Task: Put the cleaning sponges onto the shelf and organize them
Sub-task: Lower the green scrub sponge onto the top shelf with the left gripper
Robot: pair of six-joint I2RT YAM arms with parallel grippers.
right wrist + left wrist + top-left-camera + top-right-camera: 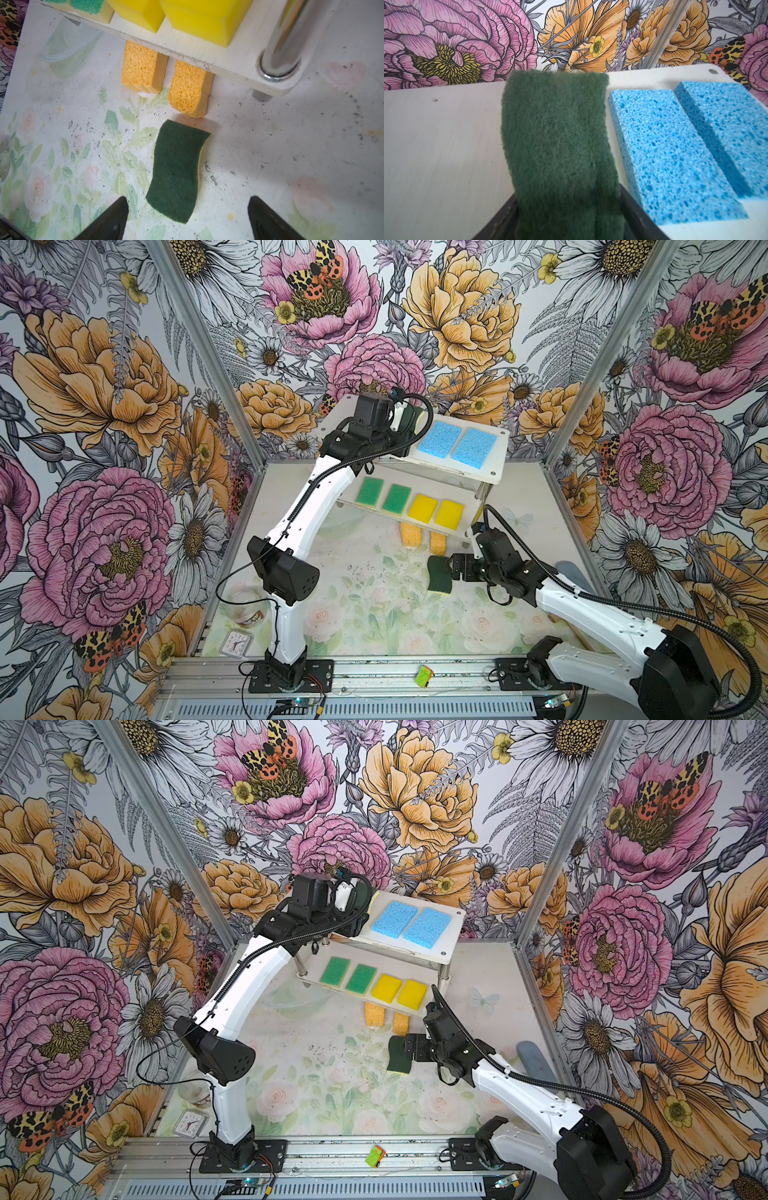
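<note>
The white shelf (498, 456) stands at the back. Two blue sponges (439, 439) (473, 447) lie on its top board. Beside them my left gripper holds a wavy dark-green sponge (556, 133) by its near end. Two green-topped sponges (369, 490) and two yellow ones (422, 508) sit on the lower board. Two orange sponges (141, 66) (187, 91) rest on the table, partly under that board. My right gripper (188, 224) is open over another dark-green sponge (178, 170), which lies on the table.
A glass jar (245, 608) and a small clock (236, 643) sit at the table's front left. A clear bowl (68, 47) lies by the shelf's left end. A grey-blue object (575, 572) lies at the right edge. A small green toy (424, 676) rests on the front rail.
</note>
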